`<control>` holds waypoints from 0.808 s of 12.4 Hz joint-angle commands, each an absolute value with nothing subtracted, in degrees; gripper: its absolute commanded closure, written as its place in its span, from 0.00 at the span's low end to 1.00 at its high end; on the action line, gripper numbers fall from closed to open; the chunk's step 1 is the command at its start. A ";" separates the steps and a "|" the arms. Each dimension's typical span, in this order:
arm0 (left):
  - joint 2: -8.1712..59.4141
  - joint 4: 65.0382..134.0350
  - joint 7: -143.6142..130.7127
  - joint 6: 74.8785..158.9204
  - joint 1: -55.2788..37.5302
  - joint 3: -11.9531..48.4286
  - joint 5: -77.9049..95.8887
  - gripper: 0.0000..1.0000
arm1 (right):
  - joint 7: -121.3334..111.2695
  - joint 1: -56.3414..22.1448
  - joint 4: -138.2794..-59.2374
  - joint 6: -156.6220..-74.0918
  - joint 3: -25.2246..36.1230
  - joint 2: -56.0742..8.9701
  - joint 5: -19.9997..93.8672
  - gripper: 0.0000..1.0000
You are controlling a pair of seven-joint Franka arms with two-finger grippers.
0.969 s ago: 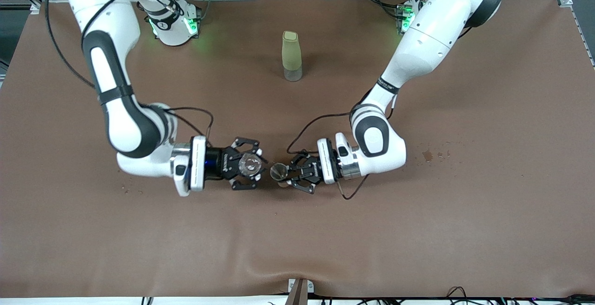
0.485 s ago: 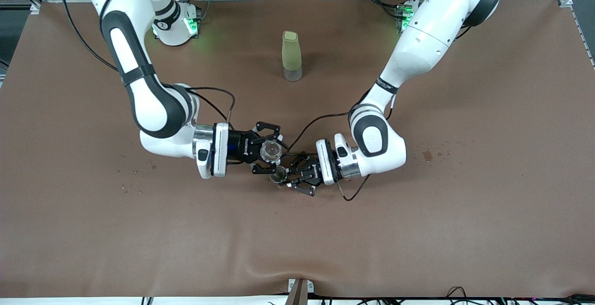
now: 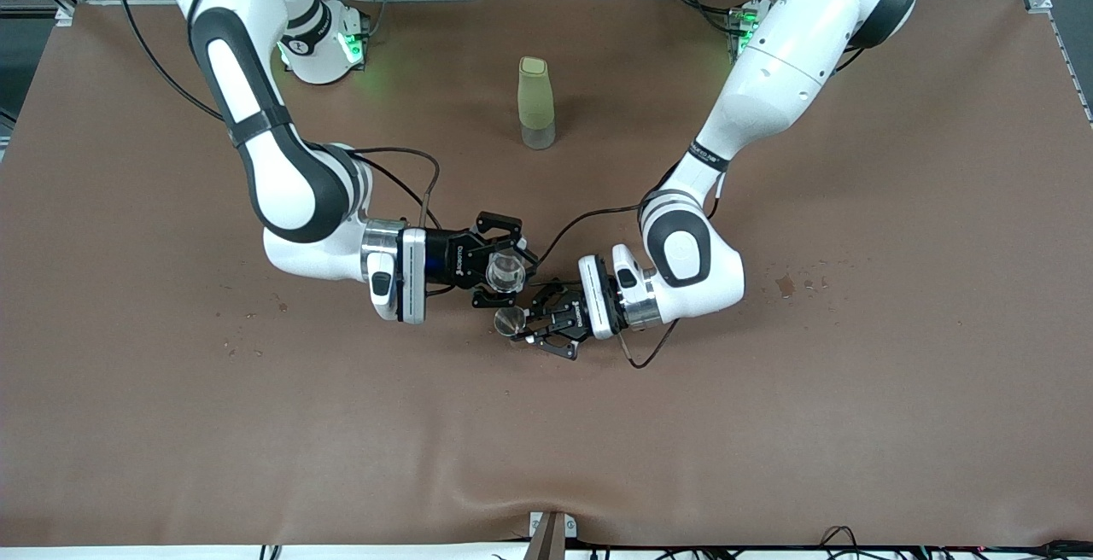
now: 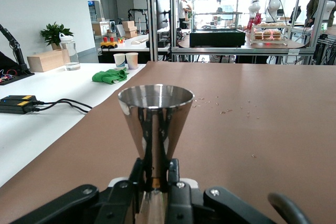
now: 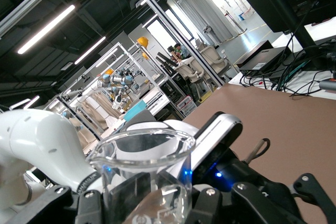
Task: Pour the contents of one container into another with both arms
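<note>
My right gripper is shut on a clear glass beaker, held above the brown table with its mouth toward the front camera. In the right wrist view the beaker rises between my fingers, tilted. My left gripper is shut on a steel cone-shaped cup just below and beside the beaker, almost touching it. The left wrist view shows that cup upright, gripped at its narrow stem by my fingertips. I cannot see what either vessel contains.
A pale green bottle stands upright midway between the two arm bases, farther from the front camera. Dark spots mark the table toward the left arm's end. Black cables loop off both wrists near the grippers.
My right arm has swung toward the left gripper, carrying the beaker to just above the steel cup. The left gripper has shifted only slightly toward it.
</note>
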State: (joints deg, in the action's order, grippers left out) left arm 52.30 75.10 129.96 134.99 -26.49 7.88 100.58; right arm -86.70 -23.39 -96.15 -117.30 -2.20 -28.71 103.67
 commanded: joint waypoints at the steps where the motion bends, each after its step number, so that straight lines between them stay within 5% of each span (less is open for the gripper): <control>1: 53.09 73.39 129.90 135.79 -27.42 7.21 103.09 1.00 | -80.54 -24.08 -99.32 -118.04 -1.76 -25.14 105.21 1.00; 10: 52.91 73.74 132.17 135.62 -27.25 7.82 103.79 1.00 | -66.29 -23.73 -99.49 -118.21 -1.76 -25.58 105.21 1.00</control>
